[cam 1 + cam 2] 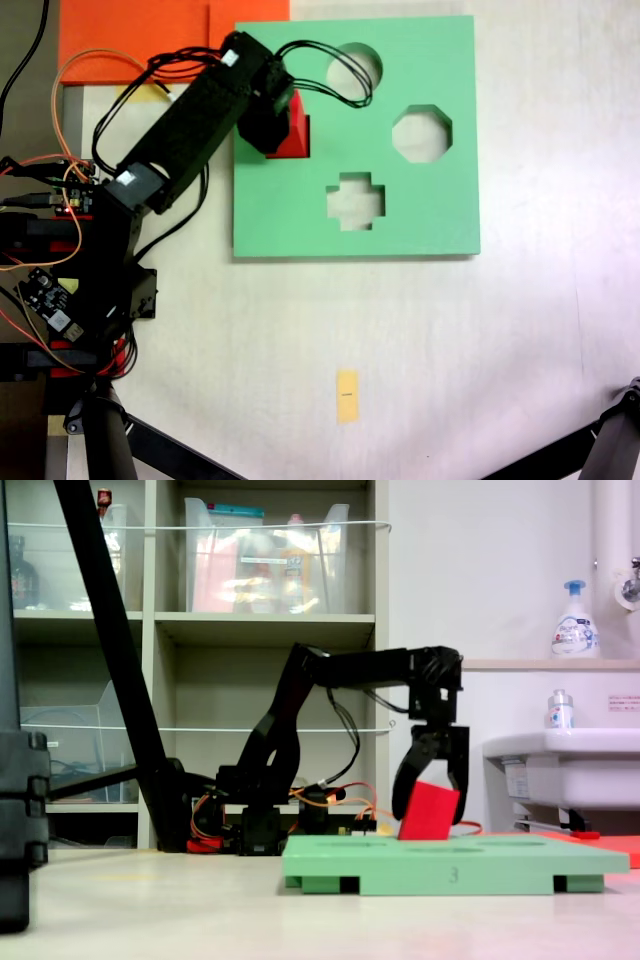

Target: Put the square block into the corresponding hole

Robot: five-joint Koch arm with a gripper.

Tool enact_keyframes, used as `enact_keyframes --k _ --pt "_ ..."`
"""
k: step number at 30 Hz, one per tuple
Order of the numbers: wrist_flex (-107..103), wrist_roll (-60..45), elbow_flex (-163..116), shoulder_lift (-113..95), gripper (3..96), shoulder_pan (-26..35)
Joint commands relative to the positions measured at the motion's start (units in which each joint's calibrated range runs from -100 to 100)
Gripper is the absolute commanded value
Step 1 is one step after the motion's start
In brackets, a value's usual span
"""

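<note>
Over the green foam board (pixel 400 210), near its edge on the first exterior view's left, the black arm (pixel 190 125) reaches in from the electronics base and carries its pincer (pixel 432 790) down toward the board. The pincer is pinching the square block (pixel 430 813), its dark fingers (pixel 412 775) closed against the red cube's sides. In the second exterior view the square block hangs tilted, its lower edge cut off level along the board's top surface, the bottom part sunk in the hole. In the first exterior view the square block (pixel 297 130) shows as a red patch partly hidden beneath the pincer, at the spot where the corresponding hole (pixel 297 150) lies; the cube has entered the cutout only in part. The board also carries a round cutout (pixel 356 66), an octagonal cutout (pixel 421 133) and a cross-shaped cutout (pixel 356 200), all open. The board rests flat on the pale worktop (pixel 500 350), with orange foam sheets (pixel 130 35) touching its far corner and a small yellow tag (pixel 347 395) lying well apart from it.
</note>
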Motion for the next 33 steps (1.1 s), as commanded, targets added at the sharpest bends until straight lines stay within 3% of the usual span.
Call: enact_keyframes --k 1,5,9,12,16,19,25,29,30,31,33 --pt "-1.9 0.5 3.1 0.7 13.9 0.6" --pt "-1.9 0.4 2.8 2.5 18.5 0.6" --pt "-1.9 -0.4 2.8 3.6 54.6 0.3" --pt "-1.9 -1.4 2.8 3.7 60.7 0.2" --pt "-1.9 -1.4 2.8 2.1 82.3 0.1" --pt "-1.9 -1.7 2.9 -1.3 89.3 0.1" --pt "-1.9 -6.4 5.4 -25.3 89.1 -0.6" --pt "-1.9 -15.0 11.6 -43.3 88.5 -2.7" --pt "-1.9 -18.5 11.6 -48.4 81.9 -3.9" --pt "-1.9 -22.3 11.5 -53.4 68.2 -5.0" --pt "-1.9 -35.3 11.3 -63.6 50.7 -8.2"
